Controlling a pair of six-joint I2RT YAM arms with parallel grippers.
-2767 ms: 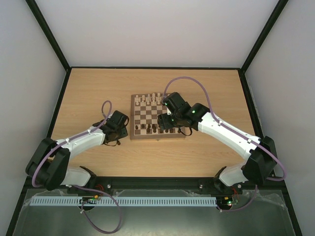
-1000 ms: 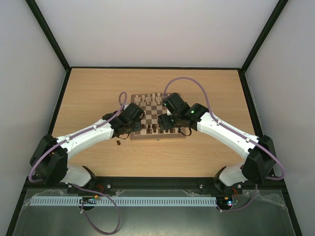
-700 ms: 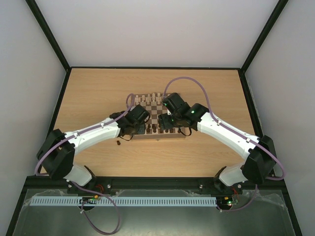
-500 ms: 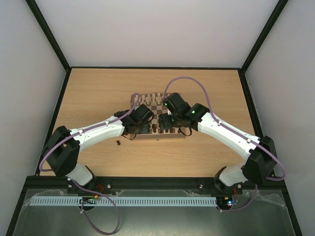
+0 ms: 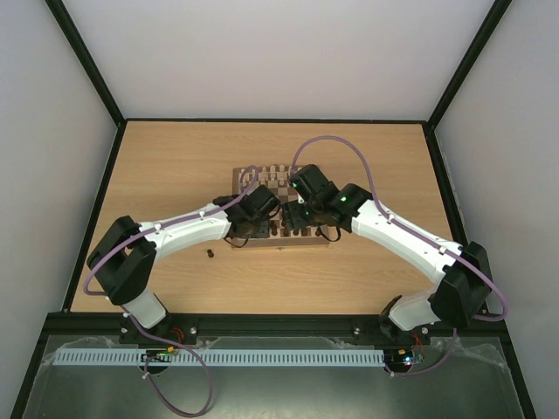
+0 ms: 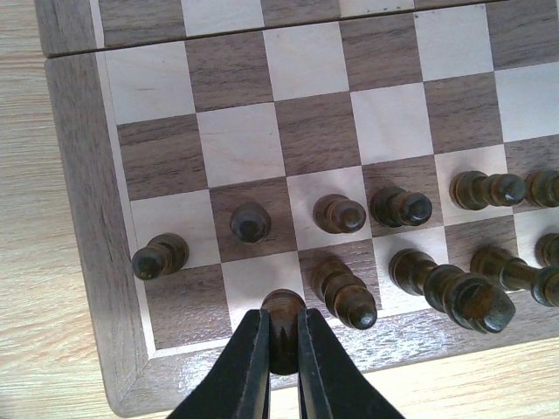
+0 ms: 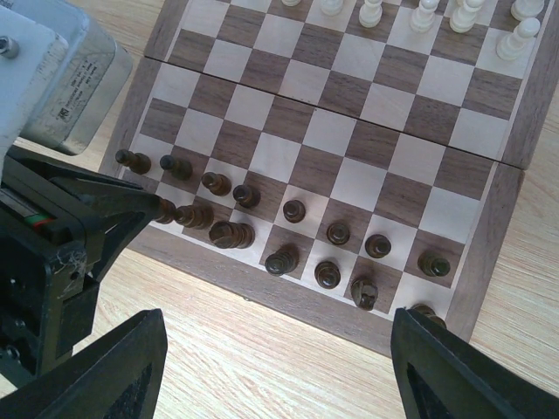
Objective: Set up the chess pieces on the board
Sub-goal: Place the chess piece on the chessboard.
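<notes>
One dark piece (image 6: 283, 321) pinched in L fingers (image 6: 248, 367) over board (image 6: 84, 218).

A pale wood-grain table (image 5: 175, 157) fills the centre, bordered by a black frame (image 5: 89, 65). Plain white walls (image 5: 279, 52) rise at 9, 12 and 3 o'clock. A white slotted cable duct (image 5: 262, 358) runs along 6 o'clock. The light is soft and even.

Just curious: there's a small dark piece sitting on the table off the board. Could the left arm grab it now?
Probably not yet: the left end effector is shut on a dark piece at the board. The stray piece sits on the table beside that arm, otherwise unblocked.
</notes>
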